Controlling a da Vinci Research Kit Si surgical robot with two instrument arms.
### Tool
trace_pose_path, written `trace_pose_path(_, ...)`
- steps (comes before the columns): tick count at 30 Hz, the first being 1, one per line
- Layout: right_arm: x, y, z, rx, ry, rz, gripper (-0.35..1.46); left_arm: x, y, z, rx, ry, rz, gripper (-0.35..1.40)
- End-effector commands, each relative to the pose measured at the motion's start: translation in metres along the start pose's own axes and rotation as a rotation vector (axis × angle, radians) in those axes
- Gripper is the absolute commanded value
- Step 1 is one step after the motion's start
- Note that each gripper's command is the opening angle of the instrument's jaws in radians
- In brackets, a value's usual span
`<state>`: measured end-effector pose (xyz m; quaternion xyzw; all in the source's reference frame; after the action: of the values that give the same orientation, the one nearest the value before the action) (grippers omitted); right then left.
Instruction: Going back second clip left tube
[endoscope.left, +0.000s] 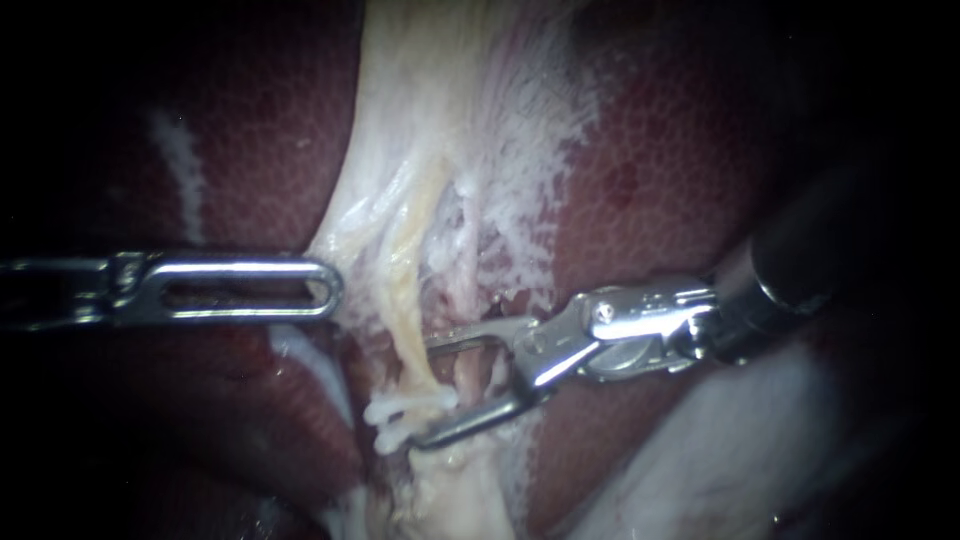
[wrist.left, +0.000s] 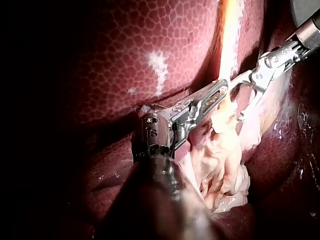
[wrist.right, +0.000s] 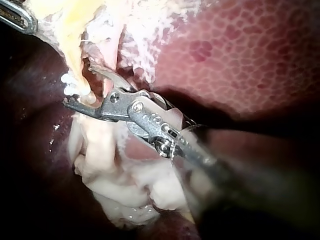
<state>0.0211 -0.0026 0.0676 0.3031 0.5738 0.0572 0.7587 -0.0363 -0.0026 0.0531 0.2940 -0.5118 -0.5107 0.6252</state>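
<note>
Dark red liver (endoscope.left: 680, 150) fills the endoscope view. A pale band of tissue (endoscope.left: 450, 120) runs down its middle. A yellowish tube (endoscope.left: 408, 310) lies within that band.

The left instrument (endoscope.left: 332, 290) comes in level and touches the band's edge. That it grips the tissue can be told from the left wrist view.

The right instrument (endoscope.left: 425, 392) reaches in from the right. Its jaws stand apart and hold nothing. The tube lies in the gap near their tips.

A white clip (endoscope.left: 395, 415) sits across the tube low down, just beside the lower jaw's tip. Its beaded ends may belong to two clips, but the view is too poor to be sure.

The clip looks seated and the jaws are released, so the step in hand appears to be backing the right instrument away. That move calls for a straight pull along its shaft, with the jaws kept clear of the clip and tube. The left instrument should keep the band steady.
</note>
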Motion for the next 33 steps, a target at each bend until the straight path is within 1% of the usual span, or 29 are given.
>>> trace_pose_path(1, 0.0, -0.0002, -0.0005, 0.001, 0.0, 0.001, 0.6, 0.0001, 0.0001, 0.0001, 0.001, 0.001, 0.0, -0.35)
trace_pose_path(4, 0.0003, -0.0009, -0.0023, -0.009, 0.0, 0.008, 0.6, 0.0001, 0.0003, 0.0001, 0.001, 0.001, 0.0, -0.35)
trace_pose_path(10, 0.0018, -0.0017, -0.0068, -0.04, 0.008, 0.018, 0.6, 0.0003, 0.0007, 0.0003, 0.001, 0.001, 0.002, -0.35)
trace_pose_path(16, 0.0038, -0.0016, -0.0108, -0.081, 0.023, -0.007, 0.6, 0.0004, 0.001, 0.0004, 0.001, 0.001, 0.003, -0.35)
trace_pose_path(21, 0.005, -0.0019, -0.0126, -0.098, 0.033, -0.018, 0.6, 0.0004, 0.001, 0.0005, 0.0, 0.0, 0.003, -0.35)
trace_pose_path(27, 0.006, -0.0021, -0.014, -0.1, 0.041, -0.032, 0.6, 0.0004, 0.001, 0.0005, 0.0, 0.0, 0.003, -0.35)
trace_pose_path(33, 0.0063, -0.0025, -0.0151, -0.1, 0.041, -0.034, 0.6, 0.0005, 0.001, 0.0006, 0.0, 0.0, 0.003, -0.35)
